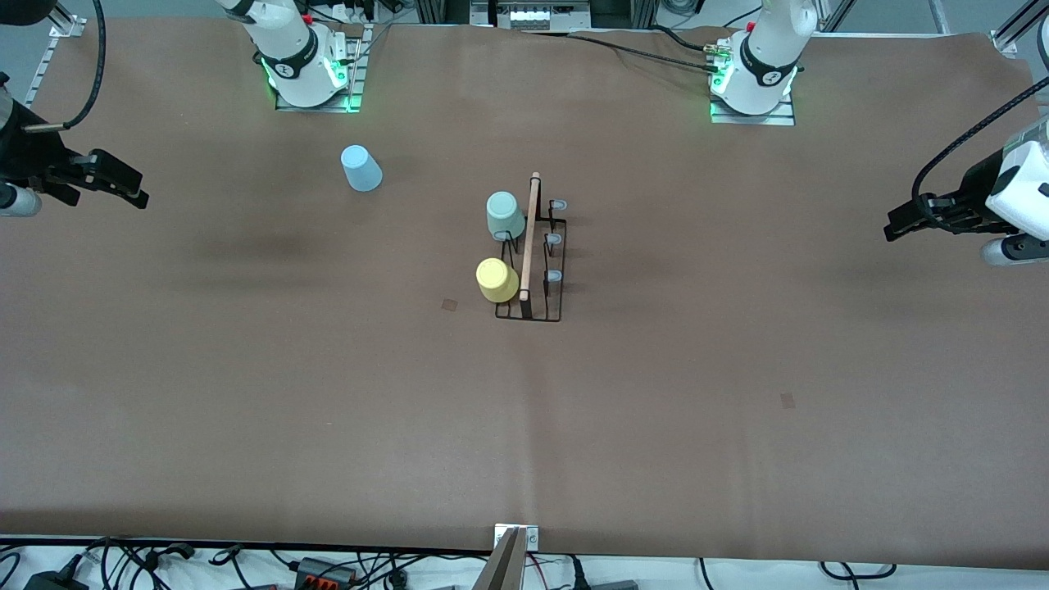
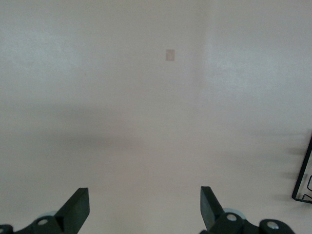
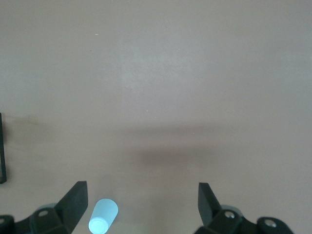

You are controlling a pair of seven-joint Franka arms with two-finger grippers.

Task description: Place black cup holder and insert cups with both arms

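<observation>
The black cup holder (image 1: 541,307) stands upright mid-table, its wooden rod (image 1: 531,238) on top. A pale green cup (image 1: 505,215) and a yellow cup (image 1: 497,280) hang on its pegs on the side toward the right arm's end. The light blue cup (image 1: 361,168) sits mouth-down on the table, apart from the rack and nearer the right arm's base. My right gripper (image 1: 138,193) hovers open and empty over its end of the table; in its wrist view the blue cup (image 3: 103,216) shows below. My left gripper (image 1: 893,229) hovers open and empty at the other end, with a corner of the rack (image 2: 303,178) in its view.
The arm bases (image 1: 307,78) (image 1: 754,86) stand along the table edge farthest from the front camera. Two small tape squares (image 1: 450,304) (image 1: 787,400) lie on the brown cover. Cables run along the nearest edge (image 1: 328,565).
</observation>
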